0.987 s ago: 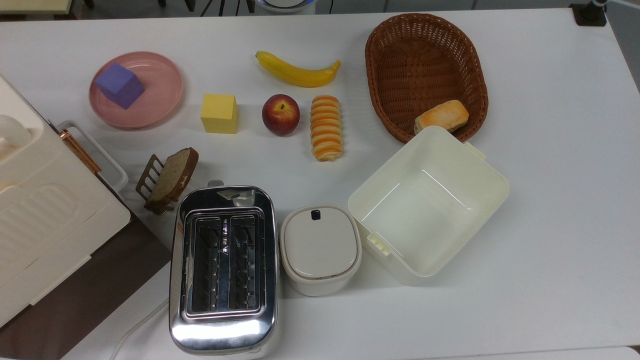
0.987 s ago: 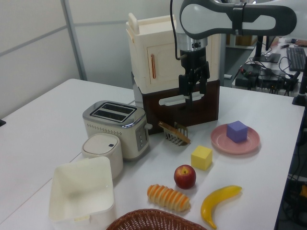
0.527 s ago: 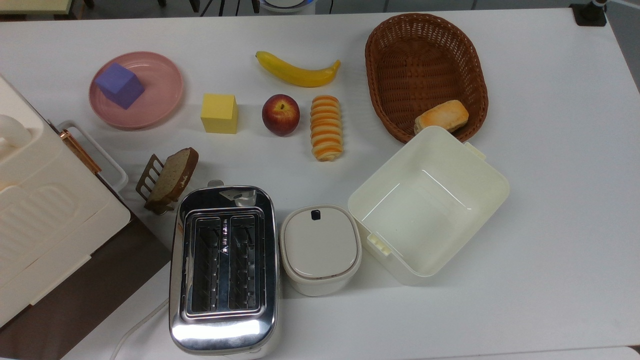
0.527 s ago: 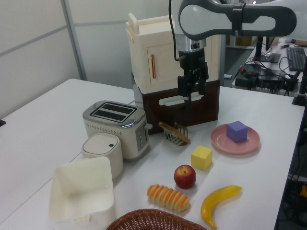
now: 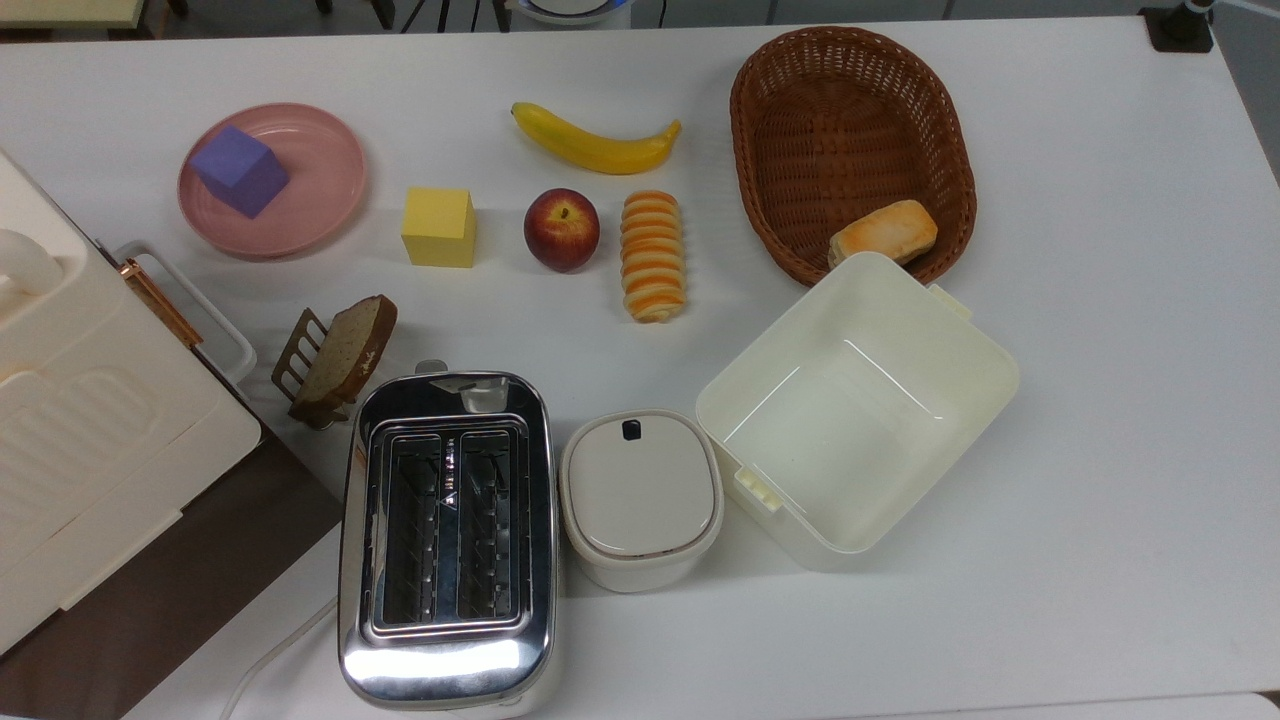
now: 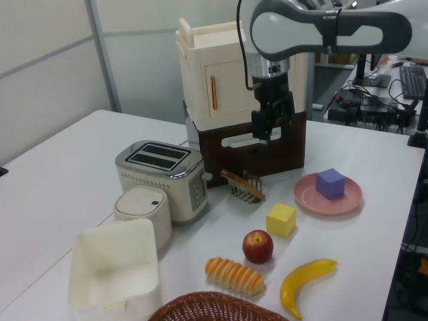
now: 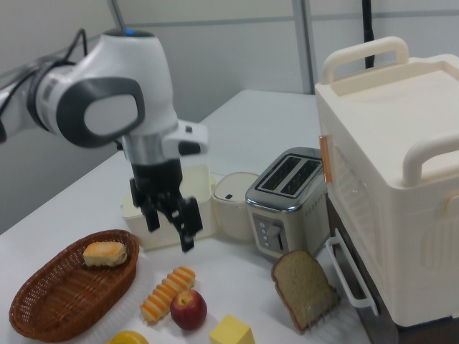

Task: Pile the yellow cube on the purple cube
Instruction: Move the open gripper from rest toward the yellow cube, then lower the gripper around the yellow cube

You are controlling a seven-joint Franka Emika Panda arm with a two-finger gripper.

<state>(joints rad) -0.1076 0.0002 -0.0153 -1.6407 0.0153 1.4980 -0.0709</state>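
Purple cube: the purple cube (image 5: 240, 170) sits on the pink plate (image 5: 330, 195) at the top view's left, tilted corner-on, exactly where it was a second ago.
Yellow cube: the yellow cube (image 5: 439, 227) rests flat on the table (image 5: 1100, 300), just right of the plate in the top view and left of the apple (image 5: 562, 229); untouched, it hasn't budged.
Neighbours: banana (image 5: 595, 143), striped bread roll (image 5: 651, 256) and basket (image 5: 850, 150) run on to the top view's right, all unmoved.
Pincer: here's the change: the pincer (image 6: 270, 130) has sunk slightly over the last second, and it hangs high above the table in front of the cream cabinet (image 6: 227, 73).
Fingers: in the right view the pincer (image 7: 171, 224) shows its two fingers apart with nothing between them.
Meaning: my read is that this is only the opening approach; the arm has come down a little but remains well above the yellow cube, so the grasp and the stacking are all yet to come.
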